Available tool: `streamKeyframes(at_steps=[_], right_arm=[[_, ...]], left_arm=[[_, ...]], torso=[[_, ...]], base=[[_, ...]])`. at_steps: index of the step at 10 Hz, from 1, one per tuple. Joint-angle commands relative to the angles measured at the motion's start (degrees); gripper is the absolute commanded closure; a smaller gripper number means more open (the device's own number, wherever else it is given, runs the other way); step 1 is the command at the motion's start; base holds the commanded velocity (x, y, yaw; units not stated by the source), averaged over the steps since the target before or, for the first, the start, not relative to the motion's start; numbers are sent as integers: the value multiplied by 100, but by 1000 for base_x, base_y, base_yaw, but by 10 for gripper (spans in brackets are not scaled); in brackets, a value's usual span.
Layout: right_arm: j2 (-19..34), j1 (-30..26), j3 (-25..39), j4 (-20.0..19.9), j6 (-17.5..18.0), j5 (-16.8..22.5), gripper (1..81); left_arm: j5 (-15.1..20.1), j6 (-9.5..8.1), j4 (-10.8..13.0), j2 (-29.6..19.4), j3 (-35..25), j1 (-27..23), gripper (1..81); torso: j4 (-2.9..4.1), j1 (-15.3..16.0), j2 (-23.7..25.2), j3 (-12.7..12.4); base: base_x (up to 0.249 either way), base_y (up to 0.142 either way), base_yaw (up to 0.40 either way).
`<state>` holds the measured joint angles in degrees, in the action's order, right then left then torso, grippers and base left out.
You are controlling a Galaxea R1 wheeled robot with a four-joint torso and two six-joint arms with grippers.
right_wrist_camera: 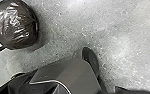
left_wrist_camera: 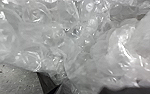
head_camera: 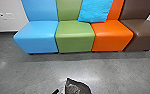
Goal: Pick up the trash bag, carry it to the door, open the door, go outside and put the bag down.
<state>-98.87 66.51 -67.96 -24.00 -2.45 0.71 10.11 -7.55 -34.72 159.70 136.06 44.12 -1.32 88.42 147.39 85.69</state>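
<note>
Facing four coloured seats point(head_camera: 75, 41), I see the crinkled trash bag point(left_wrist_camera: 73, 45) close to my left wrist camera; I can't tell whether either gripper is spread or closed.

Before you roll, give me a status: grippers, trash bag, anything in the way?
Grip unconfirmed, left and right. Clear plastic trash bag, close up in left wrist view. Row of colored seats across the way ahead.
</note>
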Motion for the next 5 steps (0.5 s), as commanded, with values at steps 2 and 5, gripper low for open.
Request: streamKeyframes(at_steps=[2, 5], right_arm=[[373, -265, 126, -105, 8, 483, 10], [373, -265, 100, -105, 8, 492, 10]], left_arm=[[334, 16, -53, -60, -27, -478, 10], [281, 25, -35, 1, -18, -478, 10]], torso=[[0, 483, 731, 354], [0, 332, 523, 481]], base=[[0, 0, 0], [0, 0, 0]])
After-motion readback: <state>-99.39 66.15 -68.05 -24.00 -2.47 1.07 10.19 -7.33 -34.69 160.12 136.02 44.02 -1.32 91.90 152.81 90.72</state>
